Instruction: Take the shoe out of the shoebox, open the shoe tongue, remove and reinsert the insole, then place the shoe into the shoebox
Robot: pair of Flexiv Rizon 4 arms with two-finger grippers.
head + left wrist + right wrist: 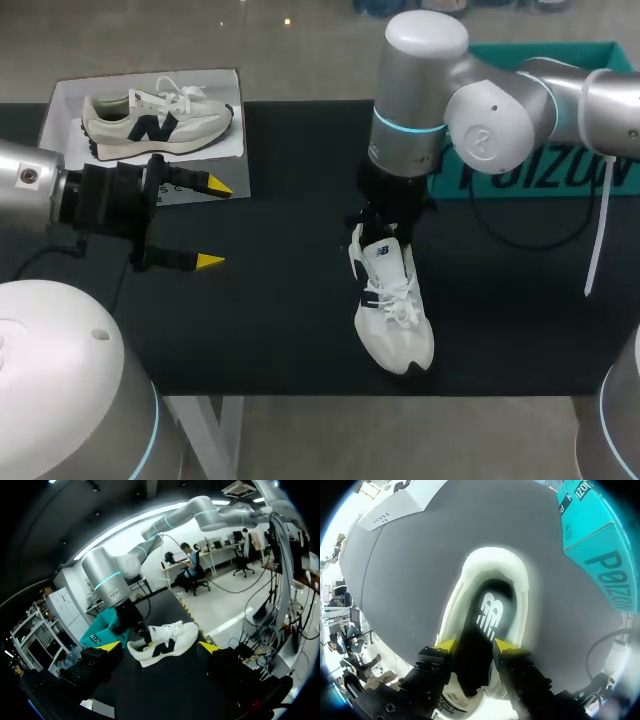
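A white shoe lies on the black table, toe toward the front edge. My right gripper hangs straight down over its tongue and opening. In the right wrist view the right gripper has its yellow fingertips apart at the shoe's mouth, with the dark tongue area between them. The insole with its logo lies inside the shoe. My left gripper stands open well to the left, nothing in it. From the left wrist the left gripper faces the shoe side-on.
A white open box holding a beige shoe sits at the back left. A teal box stands at the back right behind my right arm, also visible as the teal box beside the shoe.
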